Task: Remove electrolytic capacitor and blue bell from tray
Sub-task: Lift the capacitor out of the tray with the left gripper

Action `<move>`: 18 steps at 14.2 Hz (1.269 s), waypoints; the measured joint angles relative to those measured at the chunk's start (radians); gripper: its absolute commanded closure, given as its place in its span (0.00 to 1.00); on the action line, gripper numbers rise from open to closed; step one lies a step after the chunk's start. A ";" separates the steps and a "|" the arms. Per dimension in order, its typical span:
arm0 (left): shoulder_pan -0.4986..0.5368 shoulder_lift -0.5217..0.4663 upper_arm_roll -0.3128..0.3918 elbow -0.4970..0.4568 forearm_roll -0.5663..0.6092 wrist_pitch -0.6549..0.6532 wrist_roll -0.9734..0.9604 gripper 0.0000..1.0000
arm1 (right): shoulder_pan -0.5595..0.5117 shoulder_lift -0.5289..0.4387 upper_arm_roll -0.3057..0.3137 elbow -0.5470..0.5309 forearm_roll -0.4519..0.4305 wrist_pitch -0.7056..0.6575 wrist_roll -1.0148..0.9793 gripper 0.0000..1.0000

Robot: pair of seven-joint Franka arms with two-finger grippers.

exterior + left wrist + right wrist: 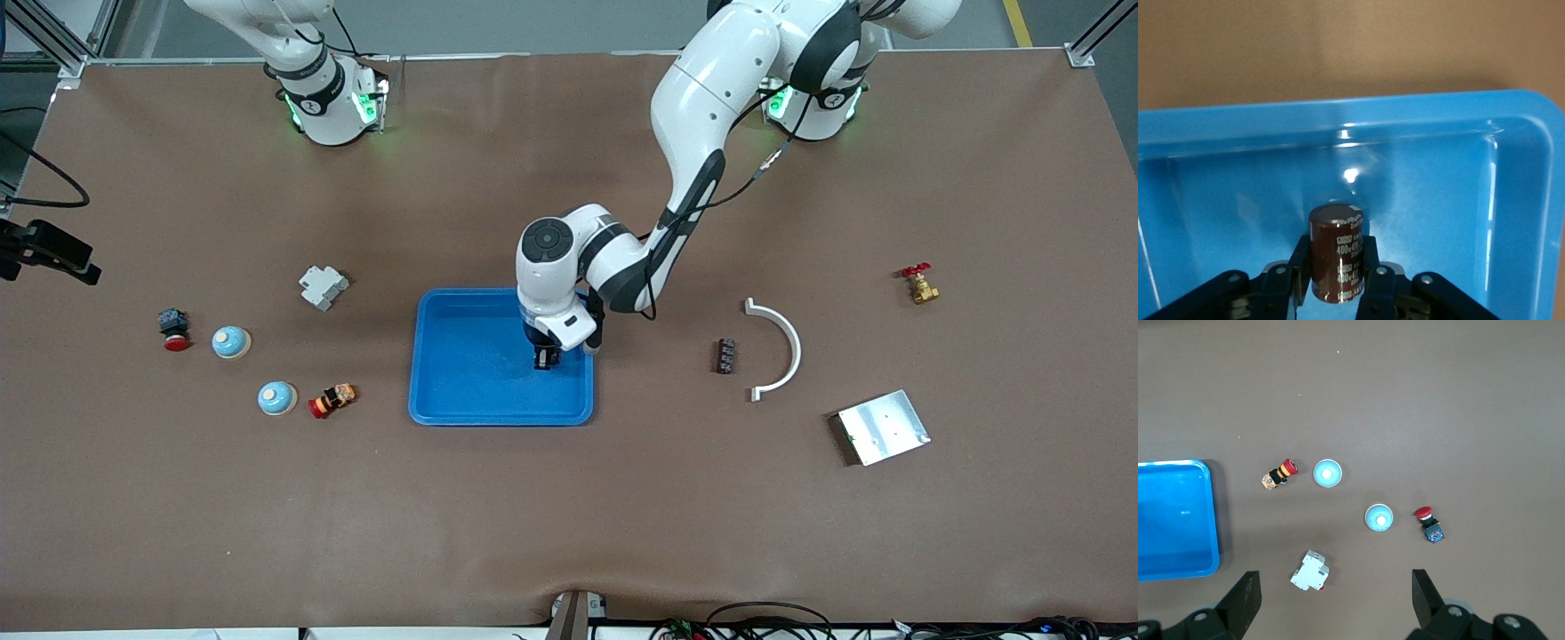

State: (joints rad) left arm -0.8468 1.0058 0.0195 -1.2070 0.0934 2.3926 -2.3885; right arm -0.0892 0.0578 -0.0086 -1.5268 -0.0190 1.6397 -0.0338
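Observation:
A brown cylindrical capacitor point(1336, 243) lies on its side inside the blue tray point(462, 391), which also fills the left wrist view point(1438, 113). My left gripper point(544, 358) point(1337, 259) reaches down into the tray and is shut on the capacitor, one finger on each side. In the front view the hand hides the capacitor. Two light-blue dome bells point(231, 342) point(277, 397) sit on the table toward the right arm's end, and both bells point(1327, 473) point(1379, 518) show in the right wrist view. My right gripper point(1337, 587) hangs open high over that area, holding nothing.
A white circuit breaker point(323, 286) and two red push buttons point(175, 329) point(332, 400) lie near the bells. Toward the left arm's end are a small dark terminal block point(726, 356), a white curved piece point(773, 316), a metal plate point(883, 427) and a brass valve point(919, 284).

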 measured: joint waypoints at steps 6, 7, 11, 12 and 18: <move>0.000 -0.017 -0.002 0.015 0.007 -0.043 0.403 1.00 | -0.002 0.000 -0.003 0.000 0.002 0.000 0.000 0.00; 0.001 -0.022 -0.002 0.016 0.003 -0.051 0.478 1.00 | -0.001 0.000 -0.002 0.000 0.002 0.000 0.000 0.00; 0.003 -0.049 -0.003 0.019 -0.033 -0.111 0.648 1.00 | 0.000 0.000 -0.002 0.000 0.002 -0.002 0.000 0.00; 0.005 -0.056 -0.002 0.020 -0.056 -0.120 0.666 1.00 | 0.000 0.000 -0.002 0.000 0.003 0.000 0.000 0.00; 0.072 -0.110 -0.019 0.022 -0.087 -0.216 0.983 1.00 | 0.000 0.000 -0.002 0.000 0.003 0.001 0.000 0.00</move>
State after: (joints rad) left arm -0.7751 0.8959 0.0009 -1.1849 0.0062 2.1770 -1.4057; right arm -0.0891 0.0578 -0.0103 -1.5267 -0.0164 1.6408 -0.0338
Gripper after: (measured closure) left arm 0.656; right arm 0.000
